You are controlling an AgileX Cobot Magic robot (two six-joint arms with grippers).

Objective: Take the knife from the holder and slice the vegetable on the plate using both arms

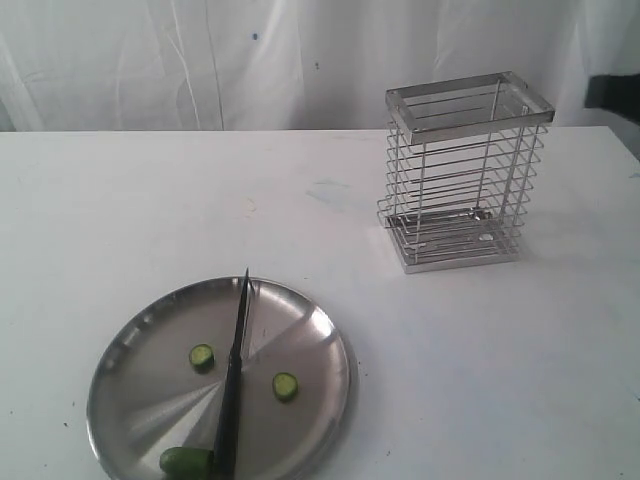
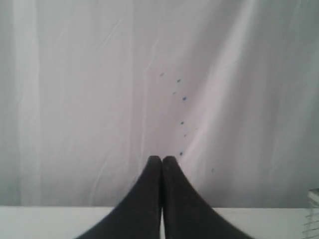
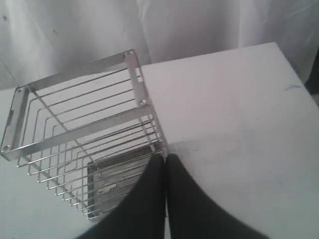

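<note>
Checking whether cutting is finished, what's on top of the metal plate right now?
On the plate: the knife lying across it, two round vegetable slices either side, and the vegetable stub near the front rim. The knife's handle end is cropped out.

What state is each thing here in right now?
knife: out of the holder, lying across the plate
holder: upright, empty
vegetable: cut, stub plus two slices
plate: flat on table
left end effector: shut, empty
right end effector: shut, empty

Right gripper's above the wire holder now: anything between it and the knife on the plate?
Nothing visible: bare white table separates chrome wire holder from black-handled knife on round steel plate. Right gripper is shut.
</note>
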